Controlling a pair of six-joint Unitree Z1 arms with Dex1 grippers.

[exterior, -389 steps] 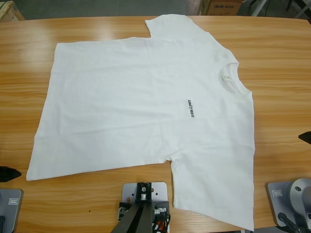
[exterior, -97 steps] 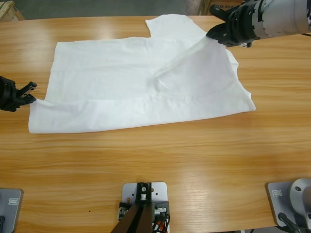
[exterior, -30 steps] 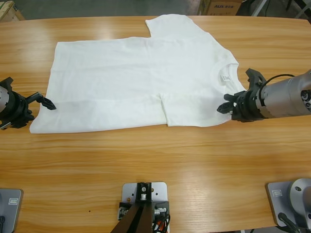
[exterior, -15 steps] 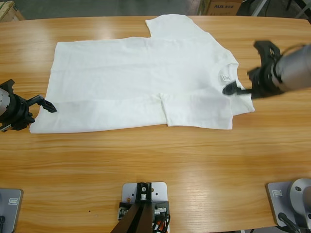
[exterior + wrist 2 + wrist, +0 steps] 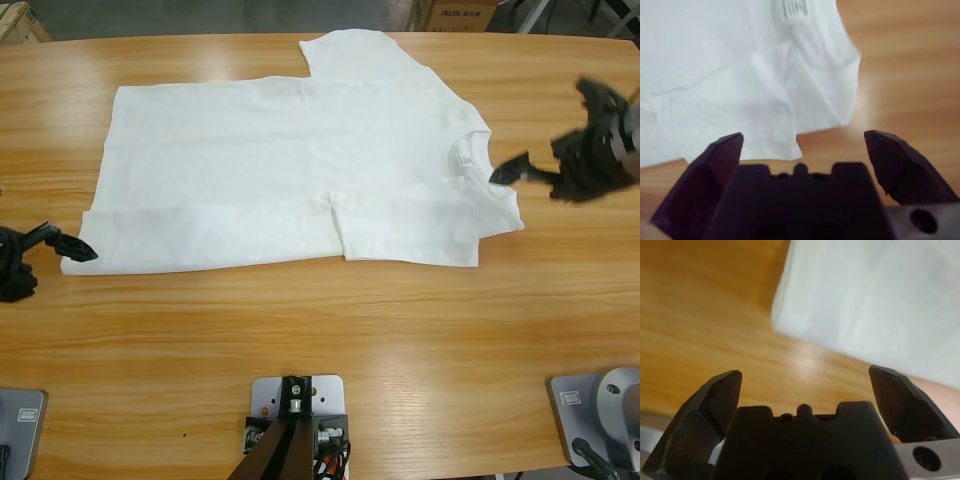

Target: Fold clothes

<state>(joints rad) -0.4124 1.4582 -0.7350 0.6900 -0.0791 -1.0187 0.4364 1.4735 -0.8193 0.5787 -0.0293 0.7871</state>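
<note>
The white T-shirt (image 5: 290, 160) lies flat on the wooden table (image 5: 320, 330), its near long edge folded over toward the middle, with the near sleeve (image 5: 410, 228) lying on top. Its neck label (image 5: 461, 160) shows at the right end. My left gripper (image 5: 45, 250) is open at the table's left edge, just off the shirt's hem corner (image 5: 785, 315), holding nothing. My right gripper (image 5: 545, 160) is open beside the collar end, apart from the cloth (image 5: 740, 75), with nothing between its jaws.
The far sleeve (image 5: 350, 50) reaches the table's back edge. A cardboard box (image 5: 455, 12) stands behind the table at the top right. Bare wood runs along the whole near side of the table.
The right gripper has pulled away to the right and slightly back from the shirt's collar end. The left gripper has drawn back toward the left edge and nearer. The shirt stays still.
</note>
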